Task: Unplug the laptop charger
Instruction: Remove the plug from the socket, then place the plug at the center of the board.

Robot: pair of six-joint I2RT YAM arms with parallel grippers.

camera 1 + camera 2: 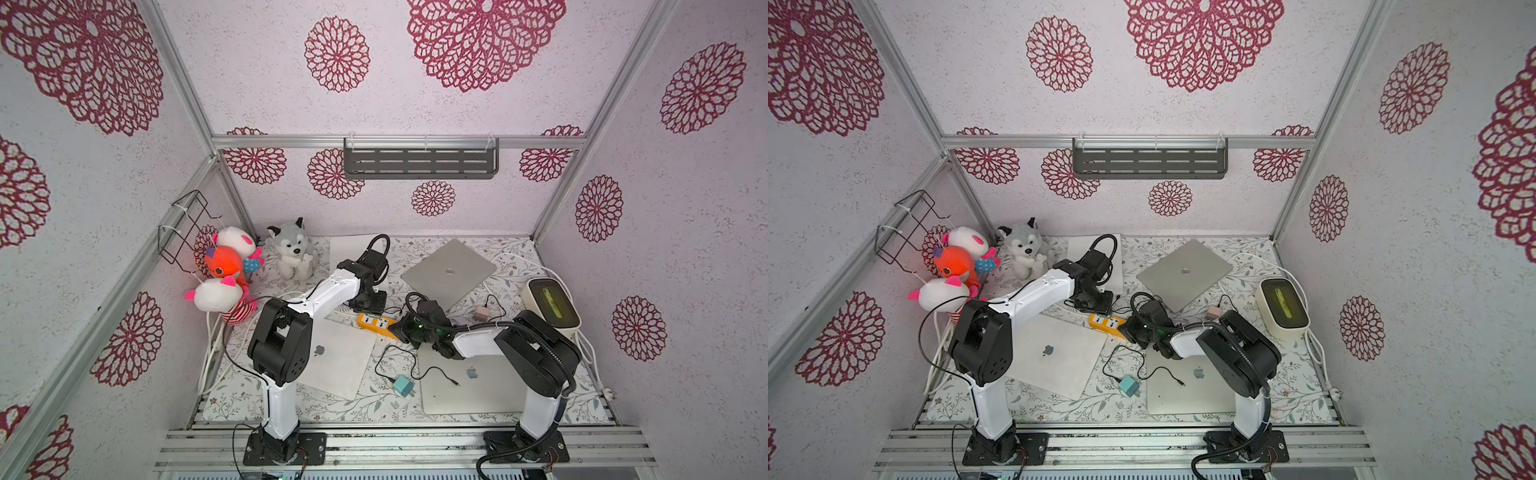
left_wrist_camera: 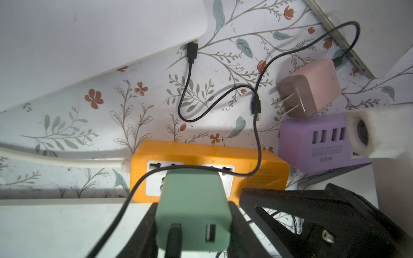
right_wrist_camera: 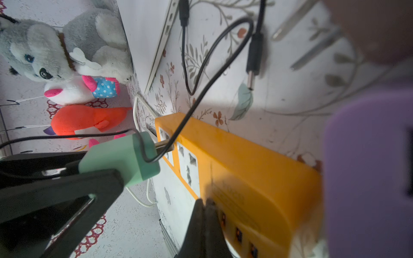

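The green charger [image 3: 120, 156] sits pinched between the half-spread fingers [image 3: 67, 189] of the left gripper [image 3: 89, 172], its bare prongs just at a socket of the orange power strip [image 3: 245, 160], whose near end the right gripper [image 3: 204, 207] touches, its tips closed together and empty.

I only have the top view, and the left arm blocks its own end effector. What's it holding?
Observer: A green charger, clamped in the left end effector, seen from the left wrist.
Operator: Is it unplugged yet?
Observer: Nearly. The right wrist view shows its prongs bared, tips at a socket of the orange power strip.
Operator: And the other arm?
Observer: The right end effector is shut, tips resting on the strip beside its sockets.
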